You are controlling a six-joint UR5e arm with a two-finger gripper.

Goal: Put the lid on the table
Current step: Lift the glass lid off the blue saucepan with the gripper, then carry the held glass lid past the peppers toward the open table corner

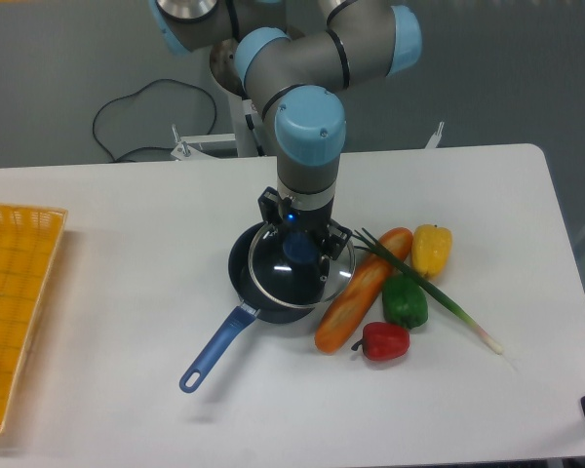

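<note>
The lid (291, 280) is round clear glass with a metal rim and a blue knob. It sits slightly tilted and shifted to the right over the dark blue saucepan (238, 275), whose blue handle (214, 348) points to the front left. My gripper (298, 244) reaches straight down over the lid's centre. Its fingers are closed around the blue knob. The white table (127, 234) lies under everything.
Right of the pan lie a long orange bread loaf (363, 291), a green pepper (405, 301), a red pepper (381, 340), a yellow pepper (431, 250) and a green onion (448, 304). A yellow mesh tray (15, 292) stands at the left edge.
</note>
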